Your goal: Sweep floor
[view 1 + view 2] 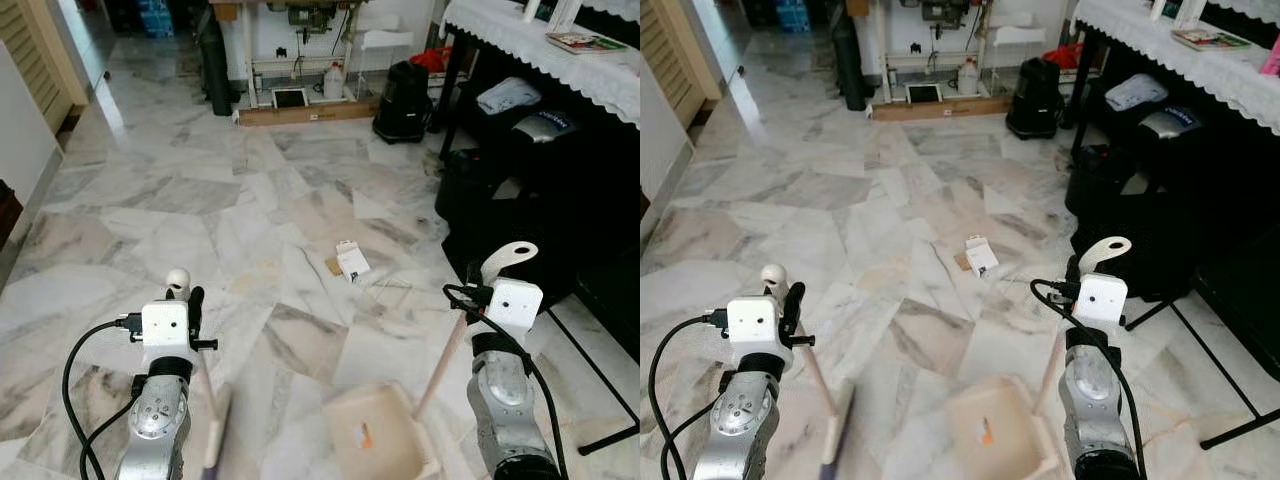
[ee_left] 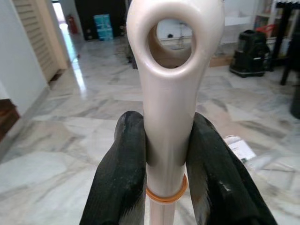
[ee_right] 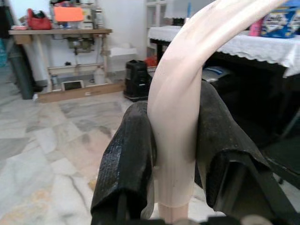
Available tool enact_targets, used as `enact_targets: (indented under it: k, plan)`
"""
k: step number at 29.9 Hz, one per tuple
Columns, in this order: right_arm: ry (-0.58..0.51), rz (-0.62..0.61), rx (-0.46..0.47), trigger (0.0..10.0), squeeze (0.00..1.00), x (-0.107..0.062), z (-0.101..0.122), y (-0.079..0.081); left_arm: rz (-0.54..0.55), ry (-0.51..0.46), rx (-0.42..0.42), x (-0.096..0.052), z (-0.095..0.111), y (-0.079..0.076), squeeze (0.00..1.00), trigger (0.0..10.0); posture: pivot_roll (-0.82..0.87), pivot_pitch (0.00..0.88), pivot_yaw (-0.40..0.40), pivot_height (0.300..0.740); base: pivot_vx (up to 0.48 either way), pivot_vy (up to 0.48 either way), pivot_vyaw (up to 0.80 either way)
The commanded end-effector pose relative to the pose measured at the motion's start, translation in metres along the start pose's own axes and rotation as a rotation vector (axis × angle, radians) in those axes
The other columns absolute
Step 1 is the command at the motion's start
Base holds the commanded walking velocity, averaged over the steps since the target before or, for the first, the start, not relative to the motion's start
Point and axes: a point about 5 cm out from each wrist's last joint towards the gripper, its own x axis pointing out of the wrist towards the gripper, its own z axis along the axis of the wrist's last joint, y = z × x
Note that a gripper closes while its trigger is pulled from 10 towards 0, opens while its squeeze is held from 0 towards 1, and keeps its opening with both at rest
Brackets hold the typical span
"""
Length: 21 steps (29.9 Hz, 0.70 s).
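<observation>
On the marble floor (image 1: pixel 180 210), each claw clamps a handle: left claw (image 2: pixel 161 154) broom (image 1: pixel 215 425), right claw (image 3: pixel 176 154) dustpan (image 1: pixel 375 430)

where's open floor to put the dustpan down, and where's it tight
Bare marble lies left of the paper scraps, stretching toward the slatted door, and between the scraps and the wooden plank. It is tight on the right, where black bags crowd under the lace-covered table, beside the dustpan.

Both silver arms reach forward, wrists upright. The left gripper (image 2: pixel 161 164) has its jaws clamped on the broom handle (image 2: pixel 171 93), just below its ringed tip. The right gripper (image 3: pixel 176 154) grips the dustpan handle (image 3: pixel 180 108), which curves up beyond the jaws.
</observation>
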Motion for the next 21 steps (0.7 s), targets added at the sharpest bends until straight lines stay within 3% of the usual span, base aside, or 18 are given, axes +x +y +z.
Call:
enact_targets:
  k: [1,21]
  plan:
    - [-0.030,-0.001,0.010,10.0,0.00,0.0033,0.0068,-0.0005,-0.010,-0.052,0.005,0.0042,0.0104,-0.0023,0.00,10.0,-0.01,0.000,-0.032,0.740,0.255,0.000,0.00]
    - [-0.031,0.008,0.009,10.0,0.00,0.0034,0.0068,0.0016,-0.010,-0.052,0.006,0.0047,0.0108,-0.0013,0.00,10.0,-0.01,0.000,-0.028,0.740,0.307,0.000,0.00]
